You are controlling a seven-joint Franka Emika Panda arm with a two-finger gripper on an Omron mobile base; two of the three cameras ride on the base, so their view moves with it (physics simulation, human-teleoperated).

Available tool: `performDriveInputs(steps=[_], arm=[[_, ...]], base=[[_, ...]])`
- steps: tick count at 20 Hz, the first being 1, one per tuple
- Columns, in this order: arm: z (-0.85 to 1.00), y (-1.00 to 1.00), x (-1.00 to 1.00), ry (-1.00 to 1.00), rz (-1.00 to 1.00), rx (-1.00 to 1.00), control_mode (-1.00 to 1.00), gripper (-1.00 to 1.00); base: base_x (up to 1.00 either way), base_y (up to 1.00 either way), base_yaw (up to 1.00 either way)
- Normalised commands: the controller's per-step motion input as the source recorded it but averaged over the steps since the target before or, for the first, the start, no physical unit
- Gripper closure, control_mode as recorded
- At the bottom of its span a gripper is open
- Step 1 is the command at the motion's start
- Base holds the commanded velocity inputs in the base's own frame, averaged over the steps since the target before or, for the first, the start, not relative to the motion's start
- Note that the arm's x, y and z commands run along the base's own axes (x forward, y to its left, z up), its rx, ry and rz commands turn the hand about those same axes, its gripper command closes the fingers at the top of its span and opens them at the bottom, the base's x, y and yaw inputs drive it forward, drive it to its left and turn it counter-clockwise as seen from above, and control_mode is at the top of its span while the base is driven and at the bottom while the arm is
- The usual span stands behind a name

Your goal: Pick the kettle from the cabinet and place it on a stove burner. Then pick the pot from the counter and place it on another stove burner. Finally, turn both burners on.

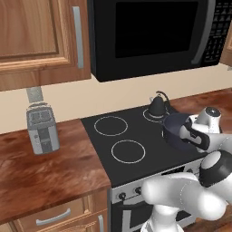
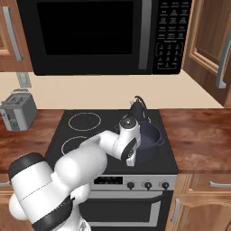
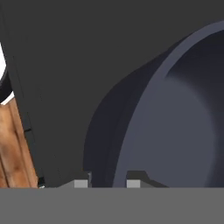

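The black kettle (image 1: 157, 105) (image 2: 137, 109) stands upright on the rear right stove burner of the black cooktop (image 1: 104, 140). Just in front of it the dark blue-grey pot (image 1: 174, 127) (image 2: 151, 135) (image 3: 175, 118) sits over the cooktop's front right part; whether it rests on the glass I cannot tell. My gripper (image 1: 185, 136) (image 2: 131, 161) (image 3: 107, 183) is shut on the pot's near rim, one finger inside the wall and one outside. The reddish-brown counter (image 2: 198, 135) runs to the right of the stove. The wooden cabinet (image 2: 212, 40) hangs above it.
Two white burner rings (image 1: 110, 125) (image 1: 128, 151) lie bare on the cooktop's left half. Knobs (image 2: 147, 185) line the stove front. A black microwave (image 2: 90, 36) hangs low over the stove. A silver toaster (image 1: 43, 129) stands on the left counter.
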Motion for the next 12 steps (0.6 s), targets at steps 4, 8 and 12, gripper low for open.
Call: performDriveInputs(steps=[4, 8, 12], arm=[[-0.03, 0.0, 0.19, 0.0, 0.0, 0.0, -1.0, 1.0], [-0.05, 0.0, 0.12, 0.0, 0.0, 0.0, -1.0, -1.0], [-0.02, 0.0, 0.05, -0.01, 0.0, 0.0, -1.0, -1.0]], base=[[0.0, 0.0, 0.0], [0.0, 0.0, 0.0], [0.0, 0.0, 0.0]])
